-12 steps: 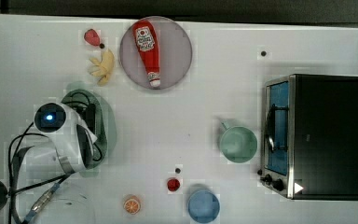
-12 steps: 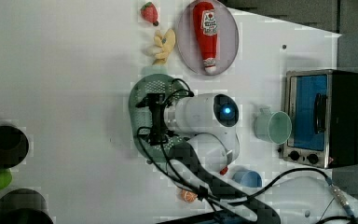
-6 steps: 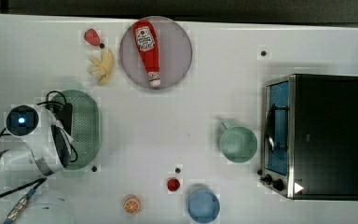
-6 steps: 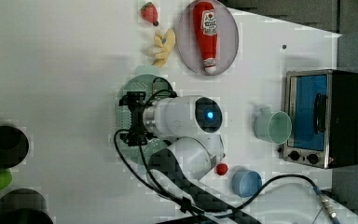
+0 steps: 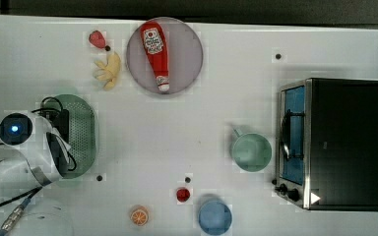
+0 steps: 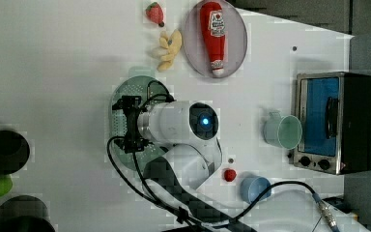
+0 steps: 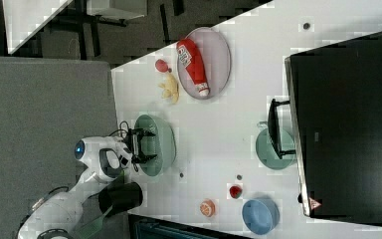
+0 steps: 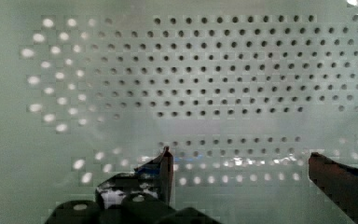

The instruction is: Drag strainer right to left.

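The gripper [image 8: 237, 163] is wide open & holds nothing. Its 2 black fingers [image 8: 161, 170] sit apart, w/ the strainer's holey floor between them. It hangs low inside the strainer [image 5: 81, 132], pointing down into it.

The strainer is right under the gripper, near the top view's left edge of the table [image 5: 187, 123]. The arm [image 5: 27, 147] covers part of it.

In the top view, the banana [image 5: 107, 70] & strawberry [image 5: 97, 38] lie up & to the right of the gripper. The plate [image 5: 187, 54] w/ the ketchup bottle [image 5: 156, 53] is further right. The mug [image 5: 250, 151] & toaster oven [image 5: 332, 142] are well apart from the gripper, far to the top view's right. The orange slice [image 5: 139, 215], small red thing [image 5: 182, 193] & blue bowl [image 5: 215, 216] are down & to the right.
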Tool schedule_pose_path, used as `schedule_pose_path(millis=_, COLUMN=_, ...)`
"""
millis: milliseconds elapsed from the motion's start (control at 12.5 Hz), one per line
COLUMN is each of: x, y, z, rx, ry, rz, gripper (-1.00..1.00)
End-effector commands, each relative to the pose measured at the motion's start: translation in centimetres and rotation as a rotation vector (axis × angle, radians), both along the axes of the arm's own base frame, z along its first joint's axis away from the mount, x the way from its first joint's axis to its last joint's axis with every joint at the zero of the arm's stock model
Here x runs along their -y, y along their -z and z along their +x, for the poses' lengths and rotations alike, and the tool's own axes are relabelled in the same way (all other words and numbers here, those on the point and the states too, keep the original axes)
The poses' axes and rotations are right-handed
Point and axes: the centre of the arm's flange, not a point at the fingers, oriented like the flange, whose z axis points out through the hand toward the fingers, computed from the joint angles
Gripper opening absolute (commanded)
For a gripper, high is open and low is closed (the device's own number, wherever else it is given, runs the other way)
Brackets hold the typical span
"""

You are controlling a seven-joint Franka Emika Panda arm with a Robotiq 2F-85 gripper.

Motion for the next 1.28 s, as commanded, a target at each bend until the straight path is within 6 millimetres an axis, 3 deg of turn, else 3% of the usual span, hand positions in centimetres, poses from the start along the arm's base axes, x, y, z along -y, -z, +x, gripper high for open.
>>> schedule_pose_path(millis=80, x=-0.6, y=-2.5, z=0.7, rx=0.024, ry=0.032, rz=0.011, gripper=1.0)
schedule_pose_path(millis=320, x=1.4, y=-8.7, z=1.9, rx=0.03, ry=-0.126, rz=0.0, gripper=1.0)
schedule_pose_path(millis=560, x=7.2, y=-18.7, z=5.3, rx=0.094, ry=-0.288, rz=-0.006, gripper=1.0)
schedule_pose_path(millis=720, x=13.5, y=-26.1, z=8.0, rx=0.189, ry=-0.329, rz=-0.005, gripper=1.0)
schedule_pose_path(millis=880, x=21.7, y=-31.9, z=9.7, rx=0.252, ry=-0.368, rz=-0.046, gripper=1.0)
schedule_pose_path(millis=1120, x=34.4, y=-38.4, z=10.1, rx=0.284, ry=-0.539, rz=-0.157, gripper=1.0)
schedule_pose_path(millis=1280, x=41.7, y=-40.9, z=8.8, rx=0.256, ry=-0.66, rz=-0.199, gripper=1.0)
